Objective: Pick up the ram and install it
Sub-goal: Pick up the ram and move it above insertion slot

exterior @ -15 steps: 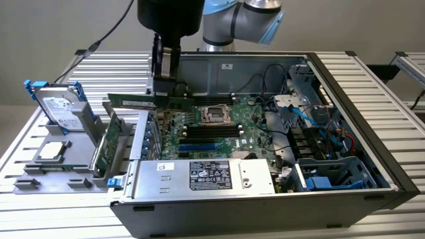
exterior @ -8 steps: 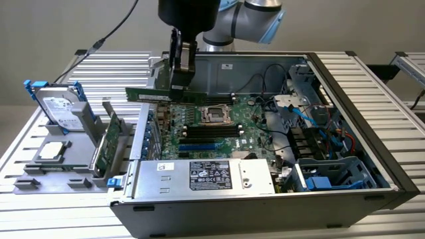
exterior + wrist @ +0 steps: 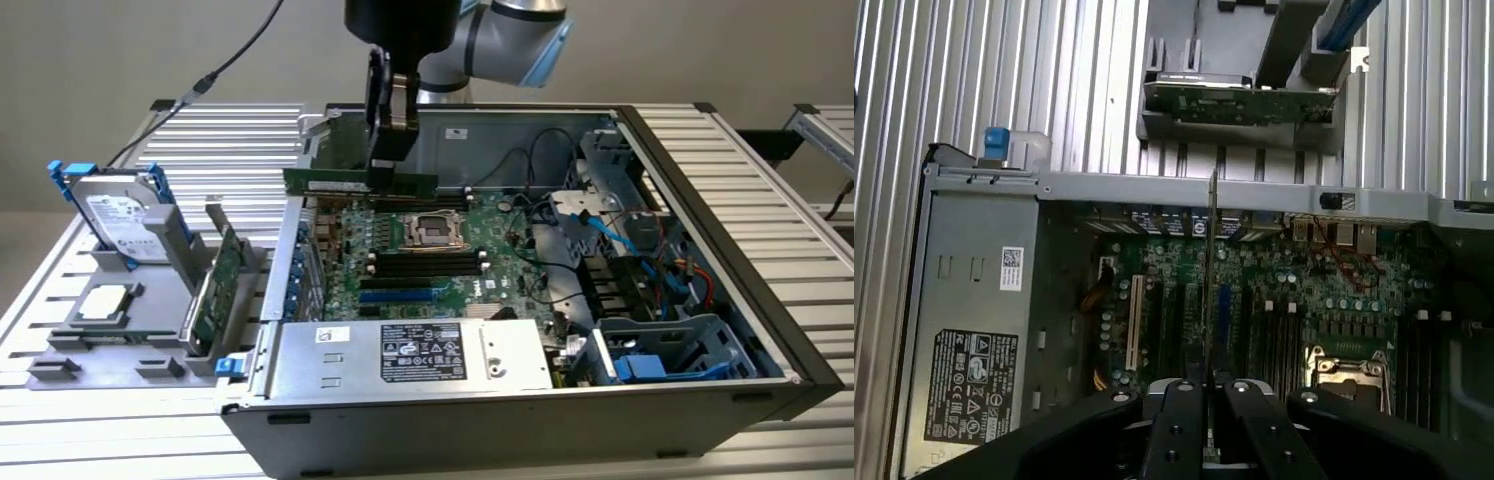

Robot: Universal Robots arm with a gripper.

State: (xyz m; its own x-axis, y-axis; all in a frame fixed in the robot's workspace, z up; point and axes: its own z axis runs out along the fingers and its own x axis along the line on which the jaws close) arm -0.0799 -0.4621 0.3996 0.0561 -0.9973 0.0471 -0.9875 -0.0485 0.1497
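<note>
The ram [image 3: 358, 183] is a slim green stick held level above the far part of the motherboard [image 3: 416, 250], over the open computer case [image 3: 694, 200]. My gripper [image 3: 390, 160] hangs from the arm and is shut on the stick's middle. In the wrist view the ram [image 3: 1211, 270] appears edge-on as a thin vertical line running out from between my closed fingers [image 3: 1184, 420], above the board's slots. Black memory slots [image 3: 424, 262] lie on the board in front of the CPU socket [image 3: 434, 228], lower than the stick.
A power supply [image 3: 414, 352] fills the case's near side. Blue cables and a drive cage [image 3: 661, 350] sit on the exterior view's right. Outside the case on the left, a grey fixture [image 3: 134, 330] holds a hard drive [image 3: 120, 215], a larger green card [image 3: 220, 290] and a CPU [image 3: 107, 303].
</note>
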